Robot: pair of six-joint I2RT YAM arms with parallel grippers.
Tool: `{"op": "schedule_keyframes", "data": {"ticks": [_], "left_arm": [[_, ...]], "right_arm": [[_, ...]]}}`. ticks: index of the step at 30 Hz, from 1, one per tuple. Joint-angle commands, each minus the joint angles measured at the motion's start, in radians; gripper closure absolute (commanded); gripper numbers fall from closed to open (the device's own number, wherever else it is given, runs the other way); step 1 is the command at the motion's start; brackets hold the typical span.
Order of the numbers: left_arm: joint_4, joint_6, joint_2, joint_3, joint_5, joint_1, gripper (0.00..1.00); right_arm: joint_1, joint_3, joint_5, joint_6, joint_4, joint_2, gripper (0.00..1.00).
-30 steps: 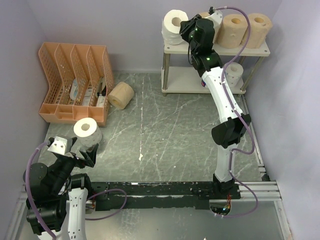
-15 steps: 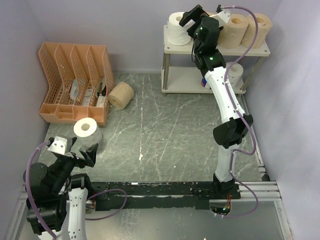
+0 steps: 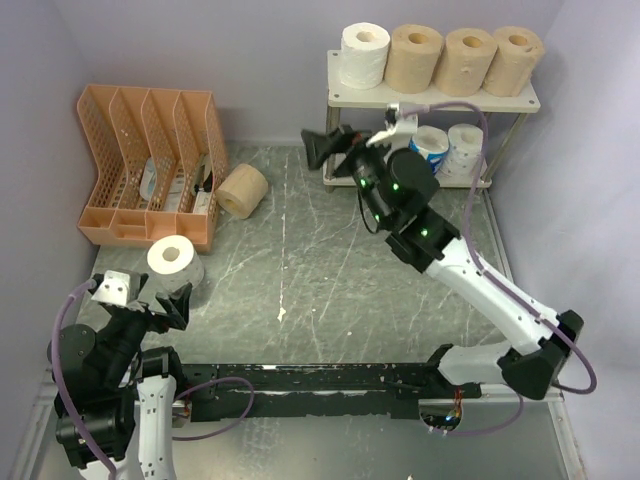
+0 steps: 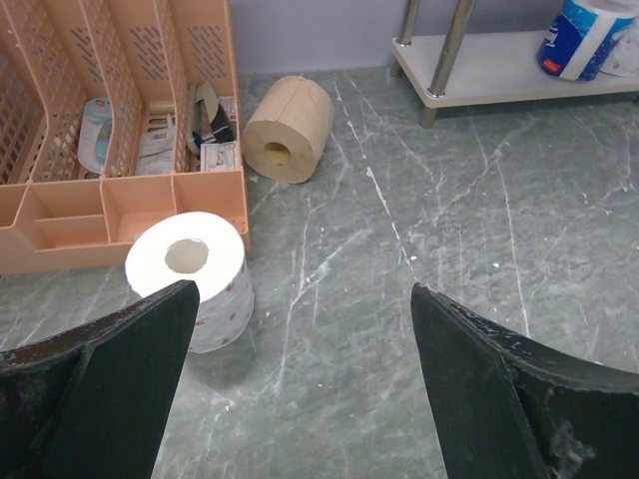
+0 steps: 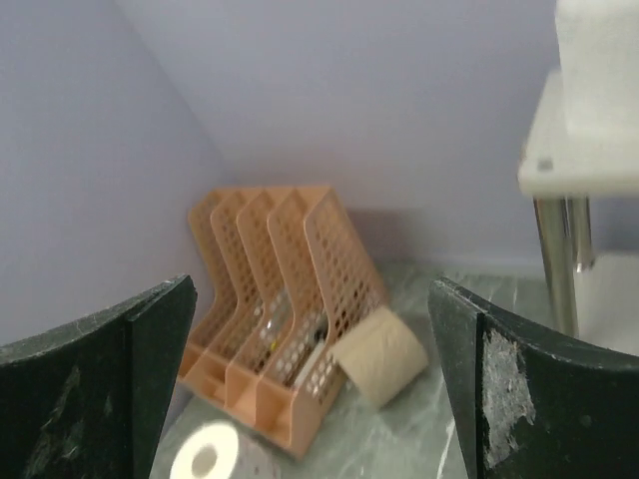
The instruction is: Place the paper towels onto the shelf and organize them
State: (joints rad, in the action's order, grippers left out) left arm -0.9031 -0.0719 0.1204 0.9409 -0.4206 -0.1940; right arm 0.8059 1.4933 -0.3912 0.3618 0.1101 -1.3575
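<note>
Shelf [image 3: 350, 95], 1 o'clock on bench [image 3: 330, 260]. Top tier holds one white roll [image 3: 364, 55] and three tan rolls [image 3: 468, 60], all upright. Lower tier holds blue-and-white roll [image 3: 431, 146] and dotted roll [image 3: 466, 150].

Loose tan roll [image 3: 242, 190] on its side, 10 o'clock. Loose white roll [image 3: 175, 262] upright, 8 o'clock, beside orange organizer [image 3: 150, 165].

Left hand [image 4: 302, 299], right hand [image 5: 310, 289]: both spread wide, holding nothing.

On the blue-and-white wrapped roll [image 4: 584, 38]: you can see blue print on the wrapper, but no word of it is legible.
On the packets [image 4: 158, 150] in the orange organizer [image 4: 140, 205]: you get small labels, too blurred to read.
Readable text overall: none for you.
</note>
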Motion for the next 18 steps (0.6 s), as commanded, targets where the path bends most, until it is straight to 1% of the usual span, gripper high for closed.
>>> {"op": "schedule_keyframes", "data": {"ticks": [1, 4, 7, 10, 13, 15, 18], "left_arm": [[0.020, -0.034, -0.024, 0.007, 0.060, -0.020, 0.01], [0.017, -0.044, -0.034, 0.009, 0.081, -0.022, 0.01], [0.018, -0.045, -0.035, 0.009, 0.083, -0.024, 0.01], [0.016, -0.036, -0.027, 0.009, 0.061, -0.027, 0.01], [0.017, -0.028, -0.015, 0.007, 0.046, -0.029, 0.01], [0.019, -0.028, -0.021, 0.006, 0.043, -0.032, 0.01], [0.018, -0.026, -0.029, 0.005, 0.041, -0.036, 0.01]], "right_arm": [[0.005, -0.334, 0.187, 0.200, 0.120, 0.046, 0.00], [0.044, -0.481, 0.207, 0.282, 0.225, -0.026, 0.00], [0.057, -0.473, 0.241, 0.354, 0.272, -0.173, 0.04], [0.082, -0.359, 0.299, 0.401, 0.297, -0.343, 0.07], [0.126, -0.165, 0.347, 0.409, 0.246, -0.547, 0.07], [0.149, -0.055, 0.355, 0.408, 0.220, -0.636, 0.07], [0.170, 0.033, 0.377, 0.441, 0.243, -0.734, 0.07]]}}
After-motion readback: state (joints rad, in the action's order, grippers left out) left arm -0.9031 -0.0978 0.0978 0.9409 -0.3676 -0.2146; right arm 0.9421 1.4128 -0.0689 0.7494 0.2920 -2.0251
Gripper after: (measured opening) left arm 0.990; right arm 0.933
